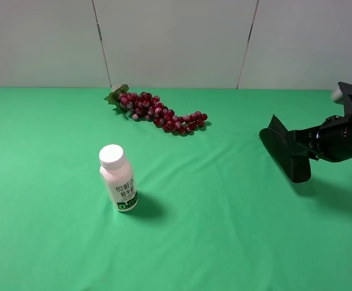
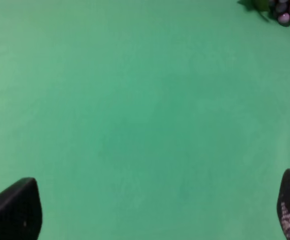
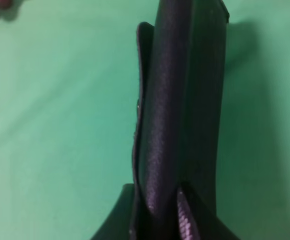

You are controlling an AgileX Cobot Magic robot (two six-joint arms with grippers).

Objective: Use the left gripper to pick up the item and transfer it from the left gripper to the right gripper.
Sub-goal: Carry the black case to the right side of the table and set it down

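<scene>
The item (image 1: 286,151), a matte black soft case, is held off the green cloth by my right gripper (image 1: 312,145) at the right side of the table. In the right wrist view the case (image 3: 179,100) stands long between the fingers, and the right gripper (image 3: 162,215) is shut on its near end. My left gripper (image 2: 153,215) is open and empty over bare cloth, with only its two black fingertips (image 2: 15,212) showing. The left arm is out of the exterior high view.
A white-capped pink bottle (image 1: 118,179) stands upright at centre left. A red grape bunch (image 1: 160,112) lies at the back centre and shows in a corner of the left wrist view (image 2: 284,10). Green cloth (image 1: 224,230) covers the table.
</scene>
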